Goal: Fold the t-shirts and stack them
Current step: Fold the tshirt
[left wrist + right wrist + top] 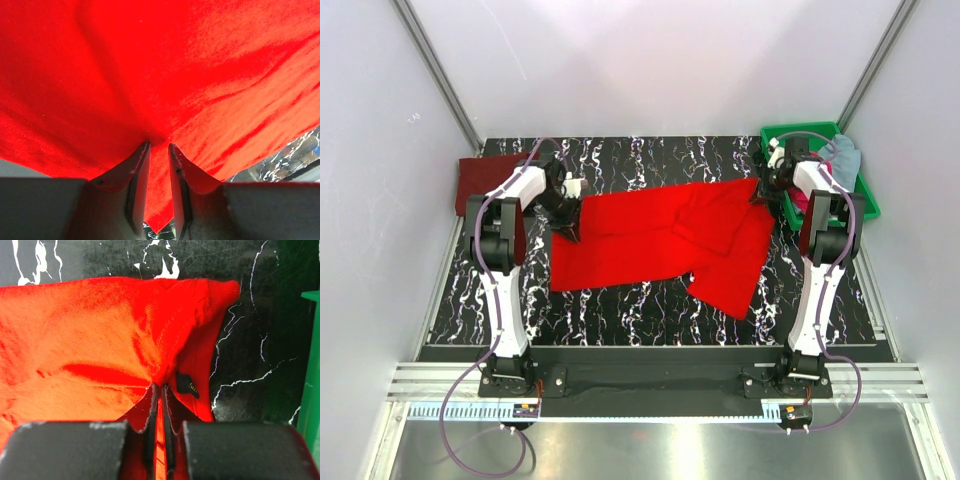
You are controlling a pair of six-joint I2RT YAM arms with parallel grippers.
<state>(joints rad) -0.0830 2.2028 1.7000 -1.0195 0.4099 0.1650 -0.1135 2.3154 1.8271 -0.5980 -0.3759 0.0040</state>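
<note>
A bright red t-shirt lies spread across the middle of the black marbled table. At its far left corner my left gripper pinches the cloth; in the left wrist view the red t-shirt puckers at the narrow gap of that gripper. At the shirt's far right end my right gripper is shut on it. The right wrist view has the jaws of this gripper nearly together on the red t-shirt, beside a black size label. A dark maroon t-shirt lies at the far left.
A green plastic tray stands at the far right and holds a pale grey-blue t-shirt and a magenta-pink one. The tray's edge shows close to the right gripper. White walls enclose the table on three sides.
</note>
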